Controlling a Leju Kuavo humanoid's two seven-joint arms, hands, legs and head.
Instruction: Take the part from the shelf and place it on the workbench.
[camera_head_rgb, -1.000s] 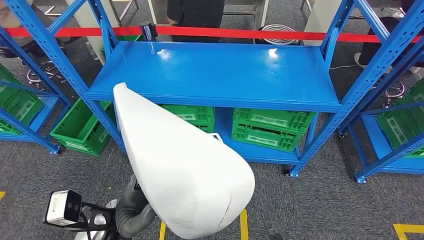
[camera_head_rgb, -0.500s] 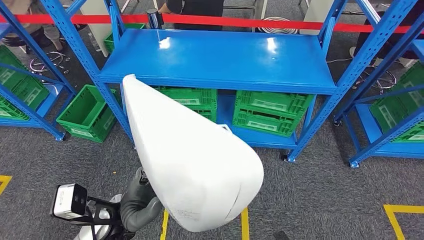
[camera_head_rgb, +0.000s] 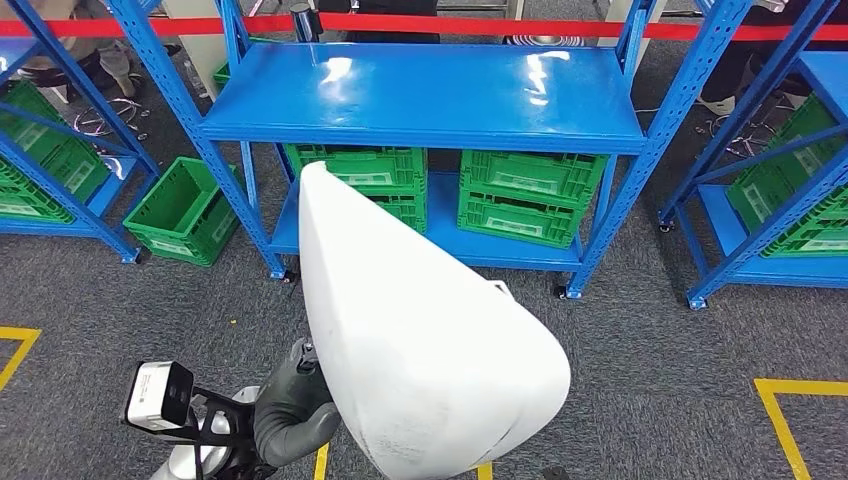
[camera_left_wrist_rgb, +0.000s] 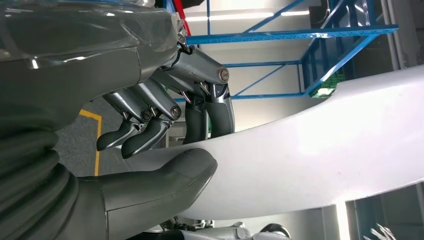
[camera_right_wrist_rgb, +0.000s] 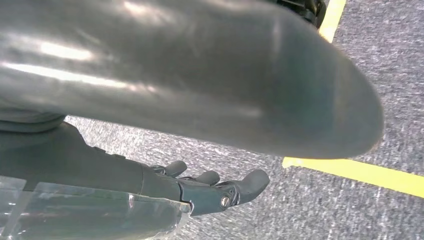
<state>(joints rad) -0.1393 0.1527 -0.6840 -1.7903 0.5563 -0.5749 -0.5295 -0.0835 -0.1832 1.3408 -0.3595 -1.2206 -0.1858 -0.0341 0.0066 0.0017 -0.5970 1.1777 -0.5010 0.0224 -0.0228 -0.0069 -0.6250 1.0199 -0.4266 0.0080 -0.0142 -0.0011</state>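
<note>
At the left of the head view, the left hand is seen low down, closed on the lower left edge of the part, a large white smooth shell. In the left wrist view the grip is shown closely: the thumb is pressed against one face of the white part and the darker fingers are curled over the opposite side, so the edge is clamped between them. The part is thus carried clear of the blue shelf, which stands well apart beyond it, with green crates stored on its lower level. The long axis of the part is laid from its narrow tip, up and towards the shelf, down to its broad rounded end near the robot's body, slanted rightward; the bulk therefore extends to the right of the holding hand. In the right wrist view the right hand is held over the grey floor near a yellow line, fingers loosely curled and nothing gripped. The workbench is not visible, so the part must be judged still in transit, supported from its left edge alone.
</note>
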